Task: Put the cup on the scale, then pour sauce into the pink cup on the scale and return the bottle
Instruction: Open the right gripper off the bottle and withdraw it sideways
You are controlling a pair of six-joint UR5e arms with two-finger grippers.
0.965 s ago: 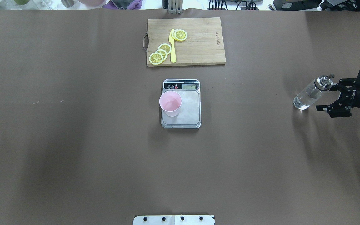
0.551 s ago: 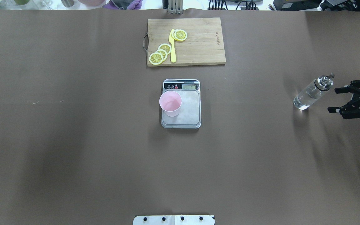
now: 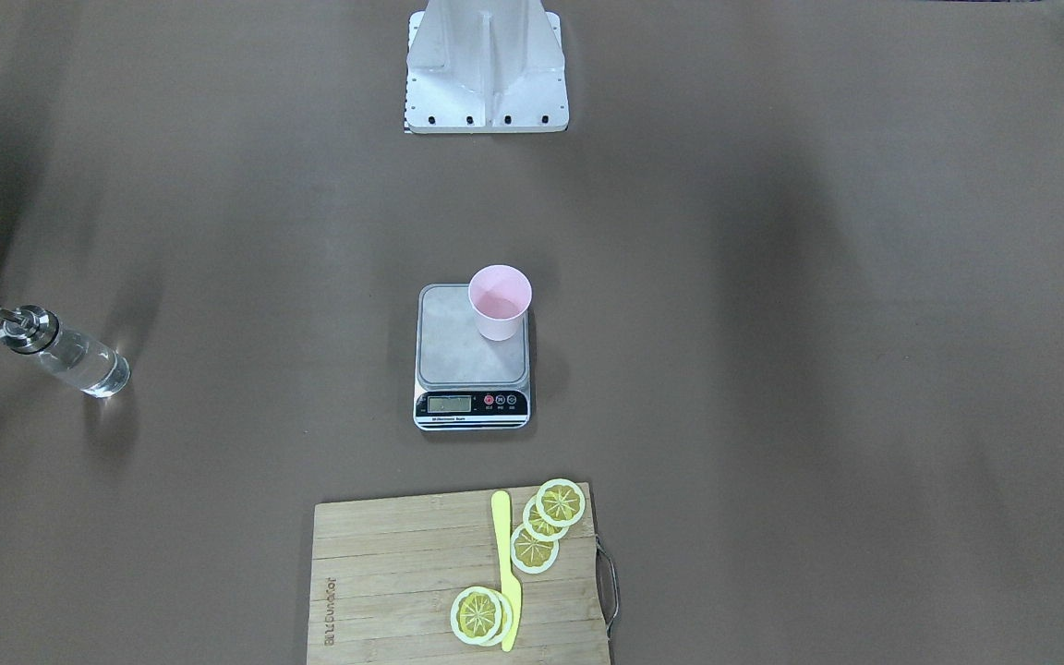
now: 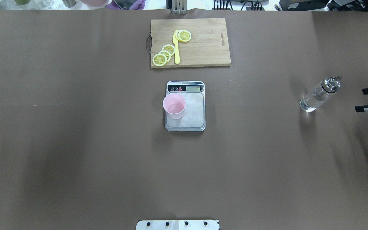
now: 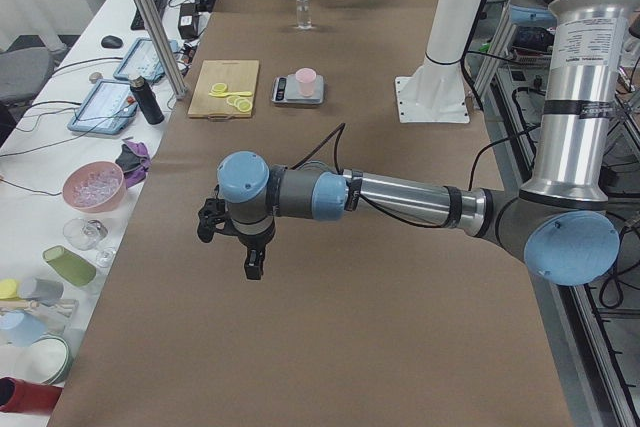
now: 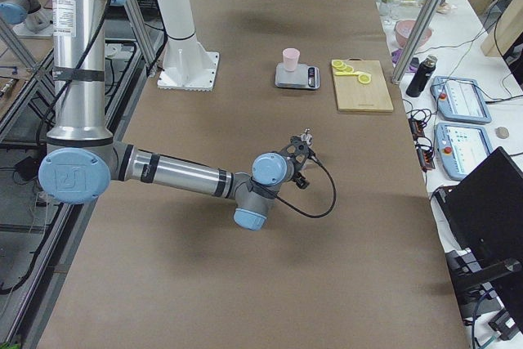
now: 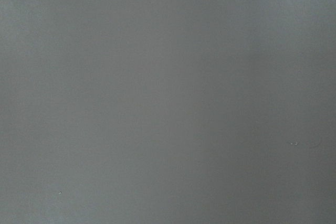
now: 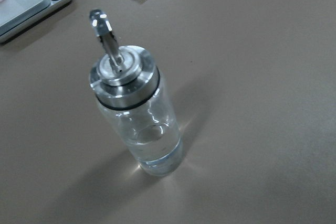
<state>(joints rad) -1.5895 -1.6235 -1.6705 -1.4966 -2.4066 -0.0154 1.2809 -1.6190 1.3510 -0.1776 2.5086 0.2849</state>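
The pale-pink cup point(image 4: 174, 104) stands upright on the left part of the scale point(image 4: 194, 112) at mid-table; both also show in the front view, cup point(image 3: 500, 300) and scale point(image 3: 453, 344). The clear glass bottle point(image 4: 317, 95) with its metal pourer stands alone on the table at the right, with clear sauce point(image 8: 153, 148) low inside it. My right gripper point(image 4: 364, 100) is open and empty at the right edge, a clear gap from the bottle. My left gripper point(image 5: 228, 252) hovers over the table's left end; it is open.
A wooden cutting board point(image 4: 204, 43) with lemon slices point(image 4: 164, 54) and a yellow knife point(image 4: 176, 48) lies beyond the scale. A white stand point(image 3: 486, 69) is at the near edge. The left wrist view shows only bare brown table.
My right gripper has drawn back to the right, away from the bottle, staying open. The bottle, cup and scale have not moved.
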